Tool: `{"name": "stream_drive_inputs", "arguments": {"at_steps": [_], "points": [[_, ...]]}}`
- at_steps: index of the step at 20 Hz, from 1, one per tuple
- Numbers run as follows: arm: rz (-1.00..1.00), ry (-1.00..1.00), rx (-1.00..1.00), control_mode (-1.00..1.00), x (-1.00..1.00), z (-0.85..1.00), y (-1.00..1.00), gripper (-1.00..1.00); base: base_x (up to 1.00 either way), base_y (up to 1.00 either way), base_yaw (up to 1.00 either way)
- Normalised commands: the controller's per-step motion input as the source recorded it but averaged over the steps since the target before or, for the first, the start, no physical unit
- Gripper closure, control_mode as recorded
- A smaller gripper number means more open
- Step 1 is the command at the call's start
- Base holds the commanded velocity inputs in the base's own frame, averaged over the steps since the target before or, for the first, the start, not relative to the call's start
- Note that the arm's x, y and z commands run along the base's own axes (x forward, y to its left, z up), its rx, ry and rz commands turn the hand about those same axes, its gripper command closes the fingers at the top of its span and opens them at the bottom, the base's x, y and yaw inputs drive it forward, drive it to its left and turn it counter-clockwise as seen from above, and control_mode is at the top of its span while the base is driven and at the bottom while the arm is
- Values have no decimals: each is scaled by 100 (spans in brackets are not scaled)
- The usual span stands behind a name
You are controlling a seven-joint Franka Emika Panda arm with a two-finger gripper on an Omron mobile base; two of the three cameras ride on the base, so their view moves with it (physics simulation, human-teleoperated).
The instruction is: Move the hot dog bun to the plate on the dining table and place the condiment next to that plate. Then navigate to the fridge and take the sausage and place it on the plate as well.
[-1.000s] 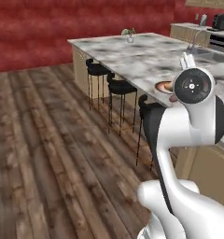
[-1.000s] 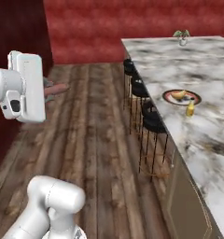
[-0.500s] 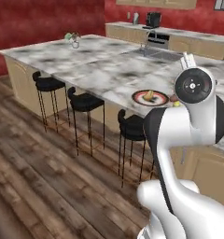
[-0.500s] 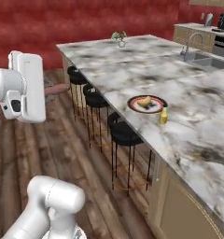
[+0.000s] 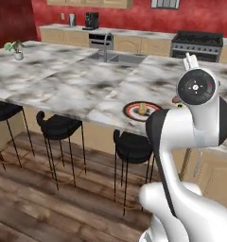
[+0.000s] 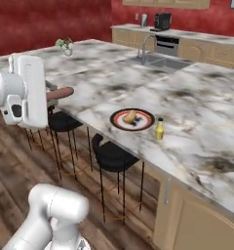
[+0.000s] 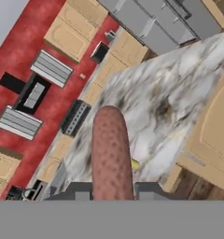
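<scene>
Red-brown sausage (image 7: 111,154) sits pinched btwn your fingers (image 7: 149,190), off the tabletop (image 6: 197,102) edge. Light, soft, prob slick; you've got it by one end, so go gentle toward plate (image 6: 132,119).

Hot dog bun (image 6: 130,116) on plate (image 6: 120,121), condiment (image 6: 159,130) just beside — stools (image 6: 110,153) seemingly below

Our base has swung round: the dining table (image 6: 197,112) now lies broadside ahead of the gripper (image 7: 111,189), and the plate (image 6: 132,119) has come nearer, off to the gripper's right.
</scene>
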Motion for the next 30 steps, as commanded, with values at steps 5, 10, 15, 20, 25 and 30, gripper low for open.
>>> {"name": "stream_drive_inputs", "arguments": {"at_steps": [5,10,15,20,25,30], "points": [[0,0,0,100,0,0,0,100,100,51,-56],[0,0,0,100,0,0,0,100,99,19,-49],[0,0,0,100,0,0,0,100,93,6,-44],[-16,13,7,-100,60,-40,0,100,40,0,-15],[-5,40,17,-100,100,-91,12,100,0,0,0],[0,29,3,-100,89,-76,11,100,0,0,0]]}}
